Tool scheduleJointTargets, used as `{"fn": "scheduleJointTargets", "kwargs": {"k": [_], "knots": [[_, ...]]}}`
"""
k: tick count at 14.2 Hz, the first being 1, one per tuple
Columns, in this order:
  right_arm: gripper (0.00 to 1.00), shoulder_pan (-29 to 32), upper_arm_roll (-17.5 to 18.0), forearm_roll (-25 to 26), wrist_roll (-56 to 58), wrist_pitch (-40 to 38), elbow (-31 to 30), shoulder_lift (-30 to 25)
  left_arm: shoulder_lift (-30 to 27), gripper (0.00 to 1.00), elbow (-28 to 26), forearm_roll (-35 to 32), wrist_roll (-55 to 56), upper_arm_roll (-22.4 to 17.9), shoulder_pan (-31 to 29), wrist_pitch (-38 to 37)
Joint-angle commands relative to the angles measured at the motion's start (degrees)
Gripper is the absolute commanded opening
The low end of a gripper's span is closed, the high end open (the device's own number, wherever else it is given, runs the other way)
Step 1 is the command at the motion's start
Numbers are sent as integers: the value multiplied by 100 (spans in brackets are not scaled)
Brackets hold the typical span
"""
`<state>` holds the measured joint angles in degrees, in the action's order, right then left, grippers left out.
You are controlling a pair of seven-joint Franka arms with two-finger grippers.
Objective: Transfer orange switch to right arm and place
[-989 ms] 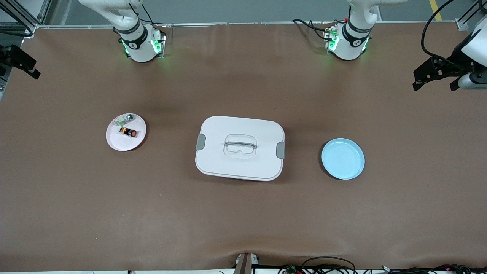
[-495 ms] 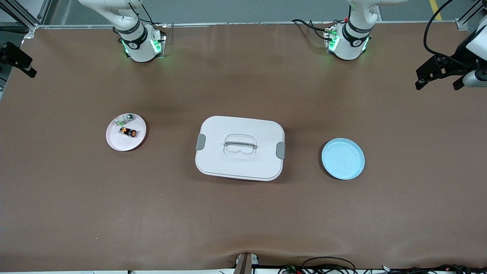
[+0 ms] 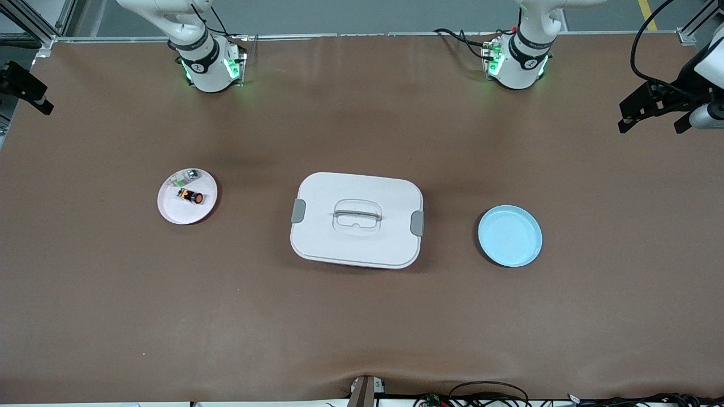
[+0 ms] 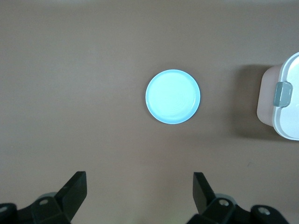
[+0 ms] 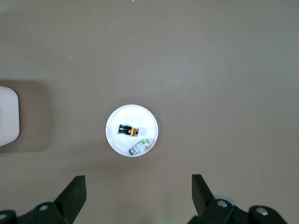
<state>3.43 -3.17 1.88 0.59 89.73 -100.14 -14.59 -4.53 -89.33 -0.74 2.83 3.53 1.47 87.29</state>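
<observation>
Front view: orange switch (image 3: 192, 196) lies on its side in the white plate (image 3: 169, 212) toward my right arm's end of the surface (image 3: 362, 316). A small clear-and-green part (image 3: 186, 177) sits in the same plate, farther from the front camera than the switch, just beside it. White lidded box (image 3: 356, 220) mid-surface, latches on both ends. Light blue plate (image 3: 509, 236) toward my left arm's end. My left hand (image 3: 659, 107) is up at the edge of the frame over that end of the surface; my right hand (image 3: 25, 90) is at the other edge, partly cut off.

Left wrist view: my left hand (image 4: 140, 196) spread wide, holding nothing, high over the blue plate (image 4: 173, 96); box corner (image 4: 280, 102) at the frame edge.

Right wrist view: my right hand (image 5: 139, 193) spread wide, nothing in it, high over the white plate (image 5: 117, 135). Switch (image 5: 128, 130) and green part (image 5: 140, 148) look apart, possibly touching; hard to tell.
</observation>
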Motion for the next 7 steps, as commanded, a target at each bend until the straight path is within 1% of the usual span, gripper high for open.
{"fn": "scheduleJointTargets", "kwargs": {"k": [1,7], "knots": [[100,26,10,-56,-51,-79,82,9,-4,100,74,-5,-55,-19,-7,-133],[100,27,10,-56,-59,-88,73,9,-4,100,65,-5,-37,-19,2,-186]]}}
